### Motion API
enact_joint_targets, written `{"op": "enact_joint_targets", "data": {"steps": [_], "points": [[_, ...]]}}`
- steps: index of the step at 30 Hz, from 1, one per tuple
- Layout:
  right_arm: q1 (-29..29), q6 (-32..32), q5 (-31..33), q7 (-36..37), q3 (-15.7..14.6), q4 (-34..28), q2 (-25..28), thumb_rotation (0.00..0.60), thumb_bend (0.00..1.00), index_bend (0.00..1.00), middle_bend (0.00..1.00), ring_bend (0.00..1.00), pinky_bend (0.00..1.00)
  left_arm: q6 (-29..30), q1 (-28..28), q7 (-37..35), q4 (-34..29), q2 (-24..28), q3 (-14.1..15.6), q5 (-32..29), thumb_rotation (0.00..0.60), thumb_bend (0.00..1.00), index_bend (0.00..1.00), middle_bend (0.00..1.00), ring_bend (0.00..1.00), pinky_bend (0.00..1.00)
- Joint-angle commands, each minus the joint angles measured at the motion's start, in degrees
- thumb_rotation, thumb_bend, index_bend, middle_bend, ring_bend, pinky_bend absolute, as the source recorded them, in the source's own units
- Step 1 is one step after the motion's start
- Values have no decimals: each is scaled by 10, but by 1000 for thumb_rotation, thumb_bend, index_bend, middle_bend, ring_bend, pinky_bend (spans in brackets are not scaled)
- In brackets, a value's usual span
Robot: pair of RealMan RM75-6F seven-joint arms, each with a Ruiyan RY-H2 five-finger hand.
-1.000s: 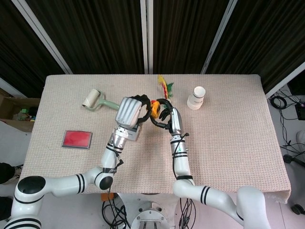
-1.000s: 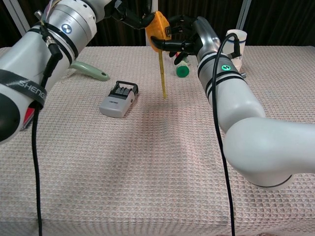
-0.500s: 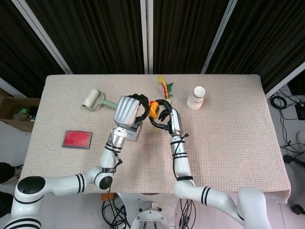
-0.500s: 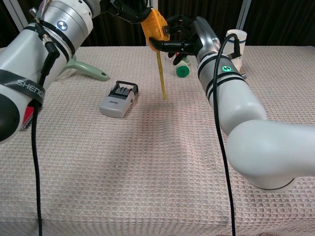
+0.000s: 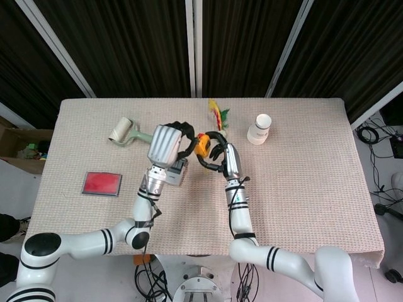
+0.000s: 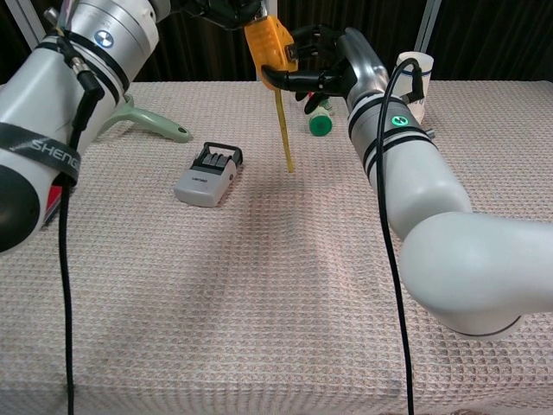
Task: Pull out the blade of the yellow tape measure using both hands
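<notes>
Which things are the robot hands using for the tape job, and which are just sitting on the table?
For the job:
yellow tape measure, held up in the air
its blade, hanging down
left robot hand
right robot hand

Just lying about:
gray battery charger
green lint roller
red pad
white cup
green-capped thing
feathery toy

The tape measure is orange-yellow with a yellow blade; the desk wears a beige waffle-weave cloth. A red pad, pale green roller, white cup and grey battery charger lie on it.
</notes>
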Motion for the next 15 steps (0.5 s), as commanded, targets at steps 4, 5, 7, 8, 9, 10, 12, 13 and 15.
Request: {"op": "enact_joint_targets", "data": {"steps": [4,5,7,8,9,10,12,13,15], "points": [[1,0,-2,-1,-1,1,-1,600,388,827,687,600,669,10,1,-7,3,-3,-6,0,600,430,644,606,603,744],[1,0,-3,-1,-1,1,-1,600,388,828,687,600,669,12,1,-8,4,-4,-7,1,600,431,646,609,605,745],[0,1,-3,-2,-2,0,0,600,388,828,687,602,669,14,1,-11,5,-4,-8,3,600,432,652,613,608,749],[0,1,-4,-3,-2,0,0,600,388,827,687,602,668,15,1,-12,6,-4,-9,3,600,432,653,614,609,749],[0,1,-4,-3,-3,-1,0,600,388,827,687,603,668,15,0,-14,7,-4,-9,4,600,432,653,614,609,749],[-1,1,-4,-3,-3,-1,0,600,388,828,687,603,668,16,0,-15,7,-5,-10,5,600,432,653,614,609,749],[-1,2,-5,-4,-3,-2,0,600,388,828,687,603,669,18,0,-17,9,-5,-10,6,600,432,653,615,609,750],[-1,2,-6,-4,-4,-3,1,600,388,828,687,603,669,19,0,-18,10,-5,-11,7,600,431,654,614,609,750],[-2,3,-7,-5,-5,-5,1,600,390,828,687,603,669,21,0,-20,10,-5,-12,7,600,432,654,615,609,750]]}}
